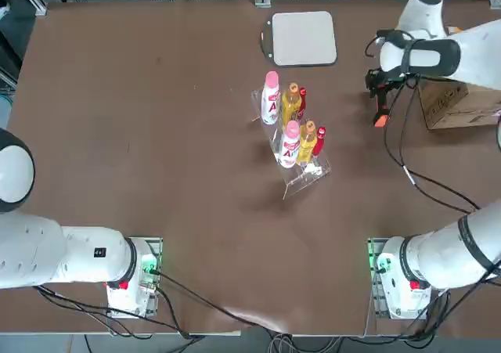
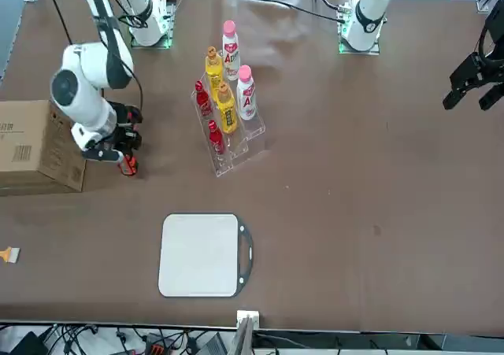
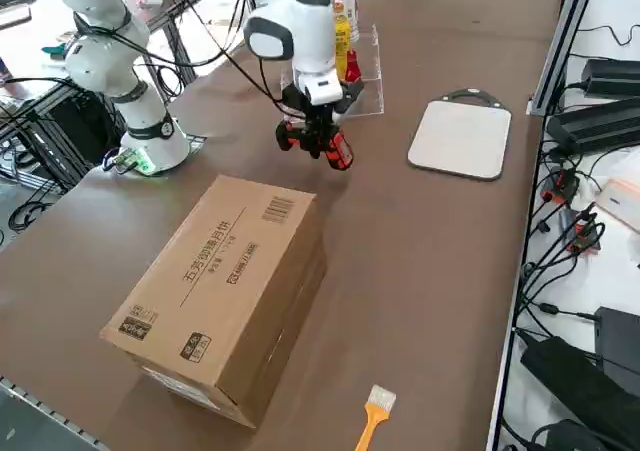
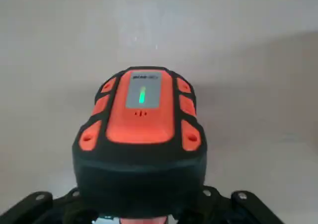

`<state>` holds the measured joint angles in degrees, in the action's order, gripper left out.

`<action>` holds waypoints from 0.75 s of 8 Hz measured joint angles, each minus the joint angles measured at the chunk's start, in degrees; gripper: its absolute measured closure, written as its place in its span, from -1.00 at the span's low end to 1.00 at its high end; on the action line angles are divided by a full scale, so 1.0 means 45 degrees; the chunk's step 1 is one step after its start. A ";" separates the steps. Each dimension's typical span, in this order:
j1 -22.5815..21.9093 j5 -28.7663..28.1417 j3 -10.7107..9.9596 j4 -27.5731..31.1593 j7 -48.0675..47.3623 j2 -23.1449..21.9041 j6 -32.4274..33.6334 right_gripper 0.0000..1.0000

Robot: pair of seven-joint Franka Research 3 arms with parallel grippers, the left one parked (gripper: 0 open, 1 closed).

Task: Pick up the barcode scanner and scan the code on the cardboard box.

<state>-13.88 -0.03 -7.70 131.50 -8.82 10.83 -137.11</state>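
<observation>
Barcode scanner (image 4: pixel 140 134) gripped between right gripper (image 3: pixel 315 139) fingers

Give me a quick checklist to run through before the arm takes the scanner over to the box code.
1. Barcode scanner in the right gripper: ok, it is held clear above the table.
2. Scanner powered: ok, a green light shows on its head in the wrist view.
3. Cardboard box in place: ok, it rests on the table beside the arm.
4. Code visible: ok, a barcode faces up on the box top, another on a side.
5. Scanner aimed at a code: not ok, the wrist view shows no code by the scanner.
6. Grip firmness: cannot tell.
</observation>
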 joint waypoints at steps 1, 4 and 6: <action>-0.0135 0.0000 -0.0002 0.0002 0.0000 0.0587 -0.0371 0.19; -0.0483 0.0000 -0.0003 -0.0059 -0.0002 0.1529 -0.1025 0.19; -0.0478 0.0000 -0.0054 -0.0080 -0.0001 0.1533 -0.1085 0.19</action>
<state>-16.04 -0.03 -7.95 131.15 -8.82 17.72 -141.99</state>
